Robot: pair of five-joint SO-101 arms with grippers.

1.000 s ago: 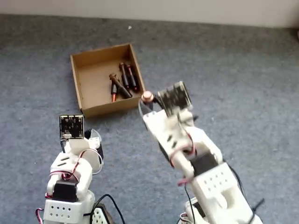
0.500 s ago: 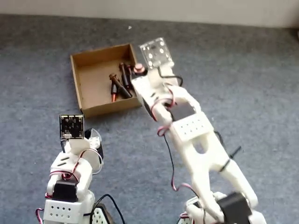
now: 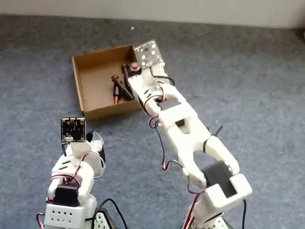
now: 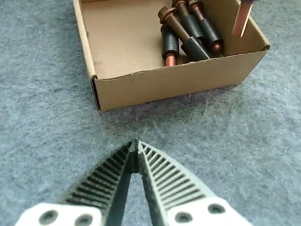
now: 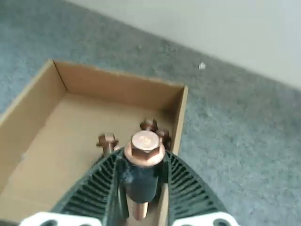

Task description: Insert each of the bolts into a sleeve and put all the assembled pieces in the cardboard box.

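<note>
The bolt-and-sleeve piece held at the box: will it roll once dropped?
Probably rigid: the assembled piece is a metal-looking bolt in a dark sleeve. Being round, it may roll, but the cardboard box walls should stop it.

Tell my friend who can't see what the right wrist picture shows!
The robot's right hand grips a black sleeve with a copper bolt pushed through it, held over an open cardboard box. Three more bolt heads poke up inside the box, which sits on grey carpet.
</note>
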